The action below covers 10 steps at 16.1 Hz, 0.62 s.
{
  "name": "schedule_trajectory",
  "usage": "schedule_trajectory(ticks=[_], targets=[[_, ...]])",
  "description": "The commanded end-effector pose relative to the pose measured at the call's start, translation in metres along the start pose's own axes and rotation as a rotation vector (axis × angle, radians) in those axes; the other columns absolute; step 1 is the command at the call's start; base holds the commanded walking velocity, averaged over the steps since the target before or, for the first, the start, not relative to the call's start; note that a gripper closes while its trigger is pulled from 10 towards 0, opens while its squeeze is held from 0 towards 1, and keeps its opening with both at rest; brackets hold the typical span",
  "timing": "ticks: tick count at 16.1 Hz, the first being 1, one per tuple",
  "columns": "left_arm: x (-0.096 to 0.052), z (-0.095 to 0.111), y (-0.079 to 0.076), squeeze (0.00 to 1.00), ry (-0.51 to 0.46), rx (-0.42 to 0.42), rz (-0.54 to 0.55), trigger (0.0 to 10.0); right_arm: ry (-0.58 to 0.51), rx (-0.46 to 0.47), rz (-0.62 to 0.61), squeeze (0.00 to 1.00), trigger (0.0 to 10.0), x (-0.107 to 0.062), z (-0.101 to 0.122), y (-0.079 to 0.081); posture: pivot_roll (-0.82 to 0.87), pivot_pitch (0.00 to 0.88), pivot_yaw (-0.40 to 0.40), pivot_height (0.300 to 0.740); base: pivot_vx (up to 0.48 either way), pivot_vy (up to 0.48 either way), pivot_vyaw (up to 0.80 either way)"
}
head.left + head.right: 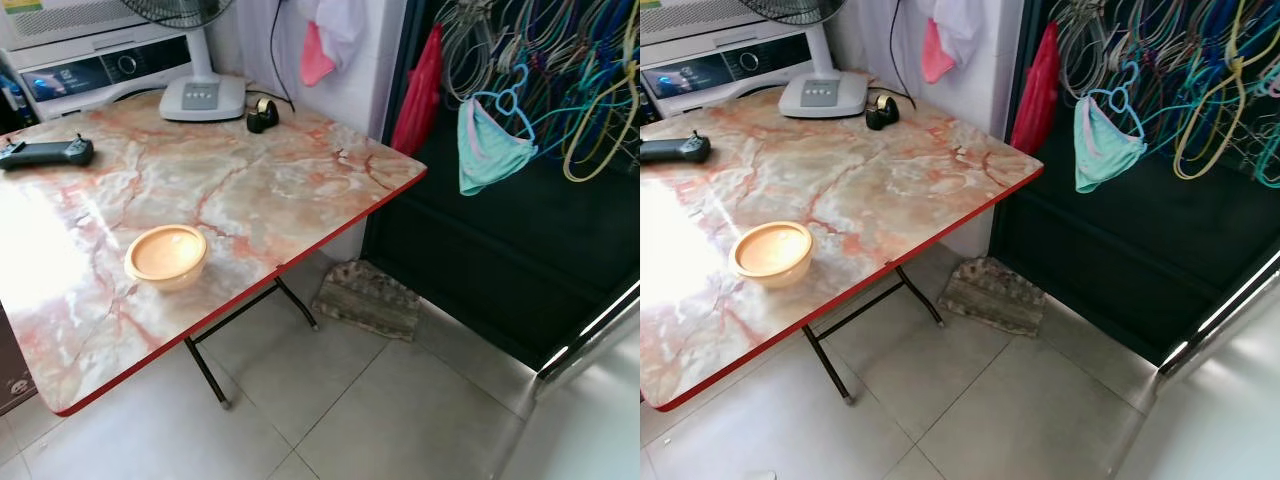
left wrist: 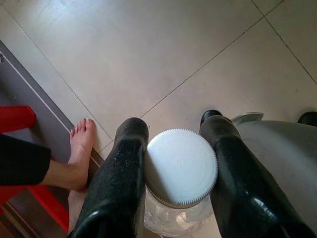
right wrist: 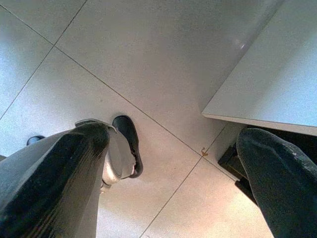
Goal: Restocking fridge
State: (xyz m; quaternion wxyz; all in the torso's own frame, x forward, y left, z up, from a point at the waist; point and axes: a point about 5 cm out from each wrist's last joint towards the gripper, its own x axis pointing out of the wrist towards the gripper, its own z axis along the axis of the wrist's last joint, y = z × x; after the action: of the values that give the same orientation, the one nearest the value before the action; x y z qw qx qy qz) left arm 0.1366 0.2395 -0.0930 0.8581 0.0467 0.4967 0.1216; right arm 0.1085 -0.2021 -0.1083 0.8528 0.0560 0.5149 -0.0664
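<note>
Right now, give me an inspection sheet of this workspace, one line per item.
Surface: red-edged folding table with marble pattern, glare at its near left.
Job's things: clear jar with white ribbed lid, held above the tiled floor.
Clutter: orange plastic bowl, black handheld controller, black tape dispenser, white fan base.
Grippers: left gripper shut on the jar; right gripper open, holding nothing.
Cables: black cord down the wall behind the table.
Surroundings: washing machine, hung coloured hangers, stone slab, a person's bare foot.
</note>
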Motion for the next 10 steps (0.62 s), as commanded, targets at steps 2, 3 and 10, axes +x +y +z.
schedule_trajectory(ticks=[2, 3, 10], targets=[[-0.0004, -0.0036, -0.0010, 0.00, 0.020, 0.006, -0.004, 10.0, 0.015, -0.001, -0.008, 0.00, 10.0, -0.0007, -0.0031, -0.0024, 0.09, 0.000, -0.026, 0.740, 0.000, 0.000, -0.80], [-0.0004, -0.0039, -0.0013, 0.00, 0.023, 0.012, -0.006, 10.0, 0.016, -0.002, -0.008, 0.00, 10.0, -0.0008, -0.0032, -0.0025, 0.09, 0.000, -0.026, 0.740, 0.000, 0.000, -0.80], [-0.0005, -0.0044, -0.0027, 0.00, 0.026, 0.016, -0.014, 10.0, 0.017, -0.004, -0.007, 0.00, 10.0, -0.0010, -0.0037, -0.0031, 0.09, 0.000, -0.027, 0.740, 0.000, 0.000, -0.80]])
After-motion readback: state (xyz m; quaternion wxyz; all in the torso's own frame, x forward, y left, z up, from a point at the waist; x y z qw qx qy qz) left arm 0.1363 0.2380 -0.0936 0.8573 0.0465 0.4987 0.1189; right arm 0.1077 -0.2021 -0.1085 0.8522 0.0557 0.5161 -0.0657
